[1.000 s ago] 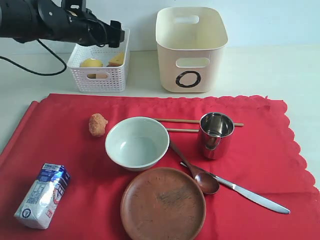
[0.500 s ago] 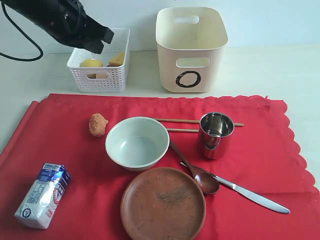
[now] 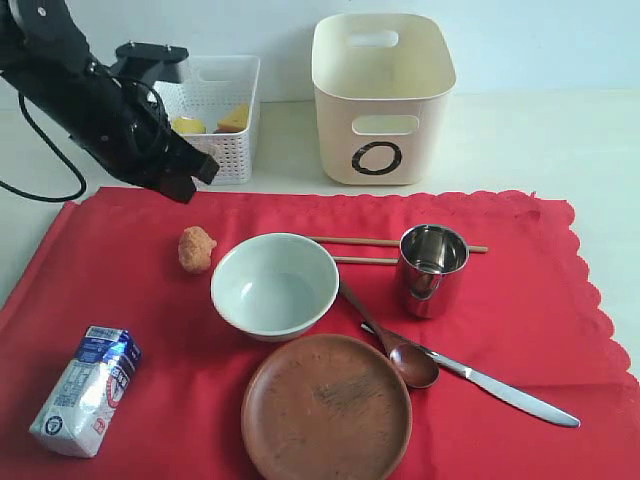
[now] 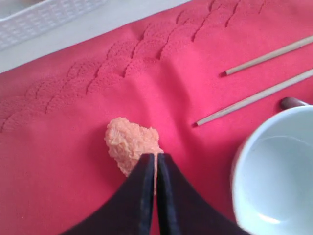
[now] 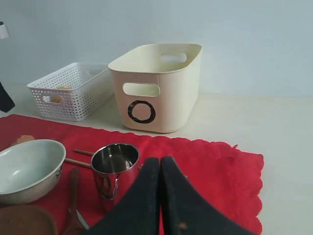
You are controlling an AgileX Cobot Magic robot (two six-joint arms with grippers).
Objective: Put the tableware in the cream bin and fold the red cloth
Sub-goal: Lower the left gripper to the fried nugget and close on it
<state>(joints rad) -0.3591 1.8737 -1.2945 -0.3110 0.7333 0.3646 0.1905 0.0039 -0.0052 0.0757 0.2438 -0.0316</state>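
— Since you stand nearer, can you read anything on those things?

— Only one mark for sure: a black "O" (image 3: 374,158) on the front of the cream bin (image 3: 425,130). The bin stands on the bench (image 3: 540,140) behind the red cloth (image 3: 130,260), near the white lattice basket (image 3: 222,160). The blue-white milk carton (image 3: 85,390) lies at the cloth's left front corner in the exterior view. It carries print, but too small for me to make out.

— And the tableware?

— All on the cloth, which lies spread flat. The pale bowl (image 3: 274,287) sits in the middle, with the wooden plate (image 3: 326,407) just in front of it. The steel cup (image 3: 432,270) stands upright to the right of the bowl. Two chopsticks (image 3: 375,242) lie behind the bowl and run towards the cup. The brown spoon (image 3: 400,358) and the table knife (image 3: 500,390) cross each other beside the plate.

— The hands?

— The left hand (image 4: 156,157) hangs over the far left edge of the cloth, in front of the basket, with its fingers pressed together. In its wrist view the tips sit right over an orange crumbly lump (image 3: 196,249). The right hand (image 5: 160,161) is pressed together too, and its wrist view shows the cup and the bin ahead of it.
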